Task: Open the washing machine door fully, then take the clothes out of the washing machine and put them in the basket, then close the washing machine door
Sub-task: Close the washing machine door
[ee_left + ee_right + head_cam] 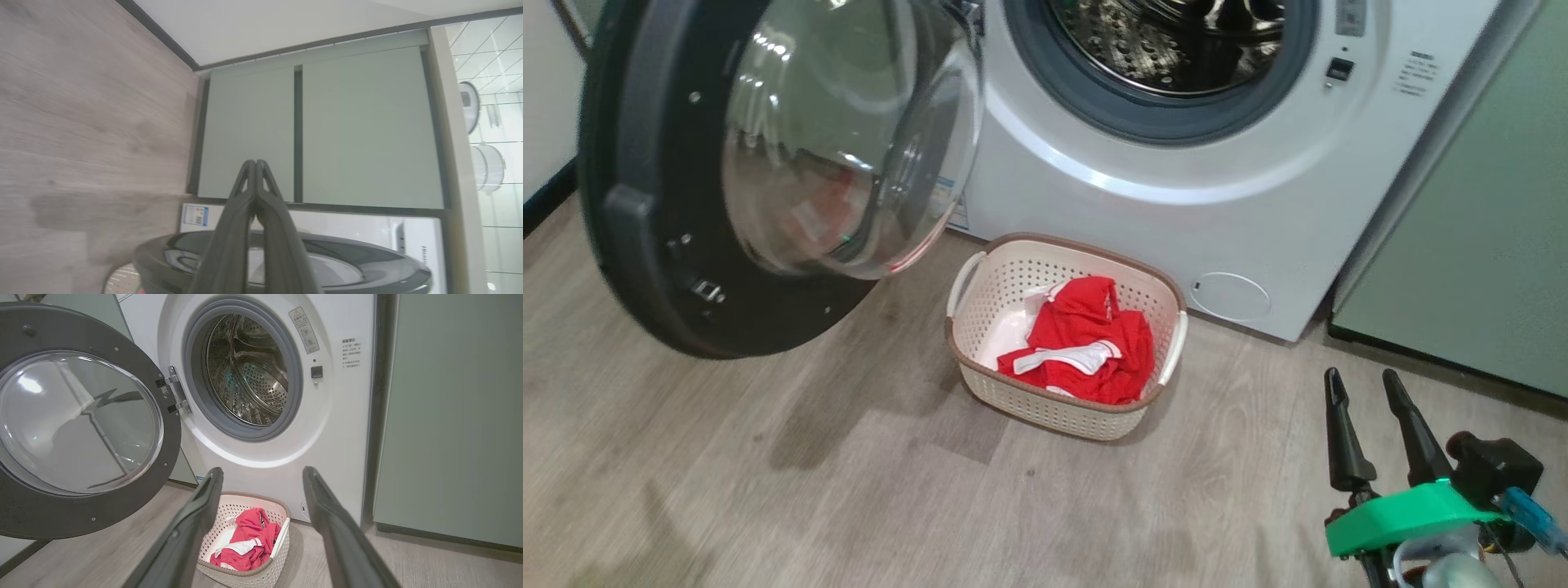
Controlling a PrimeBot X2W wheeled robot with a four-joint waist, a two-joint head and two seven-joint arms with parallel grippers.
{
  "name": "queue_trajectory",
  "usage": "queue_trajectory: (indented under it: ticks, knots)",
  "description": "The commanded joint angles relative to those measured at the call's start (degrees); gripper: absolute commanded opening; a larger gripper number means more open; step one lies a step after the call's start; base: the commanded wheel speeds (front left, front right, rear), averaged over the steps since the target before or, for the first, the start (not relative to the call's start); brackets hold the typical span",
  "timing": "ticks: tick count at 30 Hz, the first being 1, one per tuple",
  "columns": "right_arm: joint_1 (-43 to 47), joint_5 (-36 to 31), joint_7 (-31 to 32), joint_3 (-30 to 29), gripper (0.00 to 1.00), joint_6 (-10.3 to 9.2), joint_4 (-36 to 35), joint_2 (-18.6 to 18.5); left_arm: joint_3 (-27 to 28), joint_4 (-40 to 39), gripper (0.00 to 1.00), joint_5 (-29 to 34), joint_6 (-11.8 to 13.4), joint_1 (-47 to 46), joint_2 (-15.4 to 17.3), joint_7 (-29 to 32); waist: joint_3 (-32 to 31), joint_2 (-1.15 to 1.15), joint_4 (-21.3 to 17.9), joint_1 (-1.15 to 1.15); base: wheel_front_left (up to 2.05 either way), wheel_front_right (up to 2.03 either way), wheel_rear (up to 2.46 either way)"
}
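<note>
Clothes (1094, 347) of bright red, white-trimmed jersey lie in the cream perforated plastic basket (1005, 392), just before the big white washing machine (1192, 212). Its black-rimmed round glass door (637, 245) hangs wide left of the basket. The right gripper (1360, 377) is spread empty well right of the basket; the left gripper (255, 162) is pinched closed, empty.

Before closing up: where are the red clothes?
Head view, centre: red jersey clothes lie inside the cream perforated basket on the floor before the white washing machine.

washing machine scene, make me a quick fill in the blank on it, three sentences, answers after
1. The washing machine door stands ____.
2. The clothes lie in the ____.
3. The left gripper is ____, with nothing between its fingers.

Missing words: open; basket; shut
</note>
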Motion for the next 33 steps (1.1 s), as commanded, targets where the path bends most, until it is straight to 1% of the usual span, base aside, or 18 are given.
queue_trajectory:
  ticks: [1,4,7,10,16,21,24,29,33]
  knots:
    - [-1.7,-0.1,-0.4,1.2,1.00,-0.04,-1.6,-0.7,1.1,-1.4,0.00,-0.8,0.4,-3.1,3.4,1.2,0.3,0.00,-0.7,0.00,0.00,0.00,0.00]
    - [-1.9,-0.1,-0.4,1.5,1.00,-0.04,-1.5,-1.1,1.9,1.1,0.00,-2.7,2.4,-6.9,4.8,4.7,0.6,0.00,-1.9,0.00,0.00,0.00,0.00]
    - [-2.2,-0.1,-0.4,1.8,1.00,-0.04,-1.4,-1.5,1.4,2.9,0.00,-3.3,3.3,-9.0,5.8,8.0,0.8,0.00,-3.2,0.00,0.00,0.00,0.00]
    - [-2.5,-0.1,-0.4,2.4,1.00,-0.04,-1.3,-1.9,0.2,3.8,0.00,-3.1,3.6,-10.3,6.6,11.1,1.2,0.00,-4.5,0.00,0.00,0.00,0.00]
    - [-2.8,0.0,-0.4,2.8,1.00,-0.04,-1.3,-2.6,-2.4,4.0,0.00,-2.2,3.2,-11.6,6.8,15.8,1.9,0.00,-6.2,0.00,0.00,0.00,0.00]
    - [-2.5,-0.1,-0.4,2.8,1.00,-0.04,-1.3,-2.6,-4.5,2.9,0.00,-1.3,3.1,-11.6,5.1,18.1,2.3,0.00,-6.5,0.00,0.00,0.00,0.00]
    - [-2.5,-0.2,-0.4,2.9,1.00,-0.04,-1.2,-2.5,-5.4,1.6,0.00,-1.3,2.4,-11.3,3.8,19.6,2.3,0.00,-6.6,0.00,0.00,0.00,0.00]
    - [-2.5,-0.1,-0.4,2.7,1.00,-0.04,-1.1,-2.4,-7.3,-1.3,0.00,-1.7,1.6,-10.7,0.5,24.1,2.1,0.00,-6.2,0.00,0.00,0.00,0.00]
    - [-2.4,-0.2,-0.4,2.5,1.00,-0.04,-1.1,-2.3,-9.3,-4.4,0.00,-2.0,1.6,-10.3,-2.5,28.3,2.0,0.00,-5.5,0.00,0.00,0.00,0.00]
